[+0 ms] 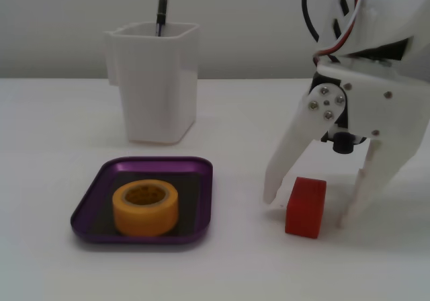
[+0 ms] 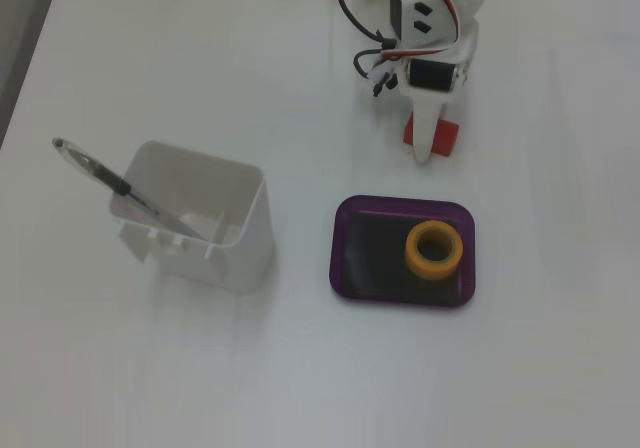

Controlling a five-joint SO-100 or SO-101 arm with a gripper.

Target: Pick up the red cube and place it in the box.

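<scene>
Gripper [image 1: 306,210] jaws spread apart straddling the red cube [image 1: 306,207], which sits tilted so it may twist out on closing; tape roll [image 1: 146,207] crowds the box [image 1: 87,210].

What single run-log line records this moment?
hand: open, straddling small matte red cube on table | shallow purple metal tray: holds yellow-orange tape roll | cube not yet lifted

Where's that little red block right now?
In both fixed views, the red cube sits on the table between the open gripper's fingers, outside the purple box.
</scene>
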